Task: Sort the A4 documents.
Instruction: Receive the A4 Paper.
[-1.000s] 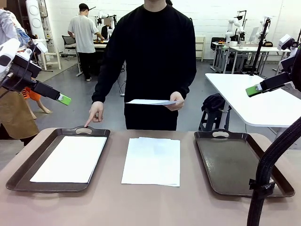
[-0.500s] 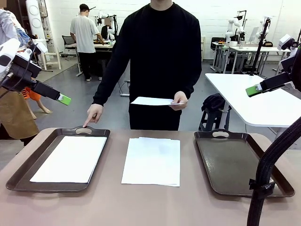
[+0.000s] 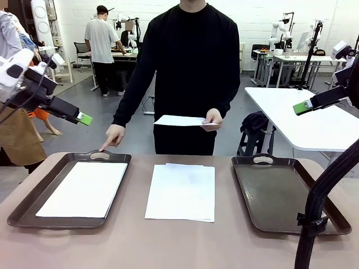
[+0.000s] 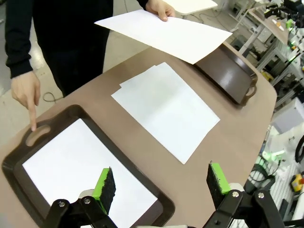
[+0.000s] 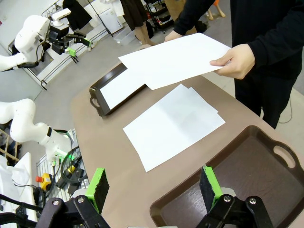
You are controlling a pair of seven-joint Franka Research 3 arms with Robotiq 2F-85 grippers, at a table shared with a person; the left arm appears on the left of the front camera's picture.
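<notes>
Centre of the front view: a paper stack [image 3: 180, 191] lies between the left tray [image 3: 27, 203] and right tray [image 3: 280, 196]. The person [image 3: 190, 67] holds one sheet [image 3: 179, 120] higher up, pointing at the left tray's handle. Left wrist view: your left gripper [image 4: 161, 183] gapes, empty. Right wrist view: your right gripper [image 5: 154, 187] too. Best, I judge, to pinch the offered sheet's free edge, level.

Bright, even indoor light from overhead fills all three views, and shadows are soft and short. The A4 documents [image 3: 180, 192] in the middle of the table [image 3: 179, 246] cast only a thin dark line along their near edge. They read almost pure white, with little surface detail. The floor of the right tray [image 3: 277, 196] carries a dull, pale sheen. The person's black sweater [image 3: 190, 67] shows few folds. Both wrist views bow straight lines towards their edges, and the far room looks slightly soft.
</notes>
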